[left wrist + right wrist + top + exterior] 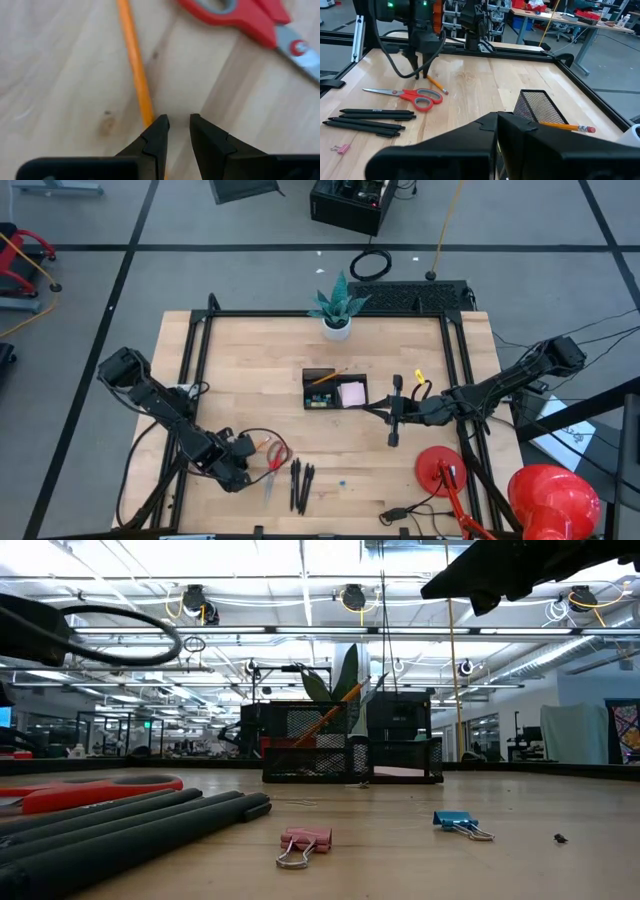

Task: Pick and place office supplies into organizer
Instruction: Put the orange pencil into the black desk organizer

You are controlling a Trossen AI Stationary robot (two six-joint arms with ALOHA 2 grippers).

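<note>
The left pincer (177, 131), narrowly spread, hovers beside the orange pencil (136, 70) on the tabletop (250, 370). Next it must open wider. The right pincer (392, 412), pressed together, waits near the organizer (335, 390).

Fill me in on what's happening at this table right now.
The left gripper is down at the wooden table, its fingers slightly parted beside an orange pencil, with the red-handled scissors and four black pens lying close by. The right gripper is shut and empty, hovering next to the black organizer, which already holds another pencil and a pink sticky-note pad. Two small clips are loose on the table.
</note>
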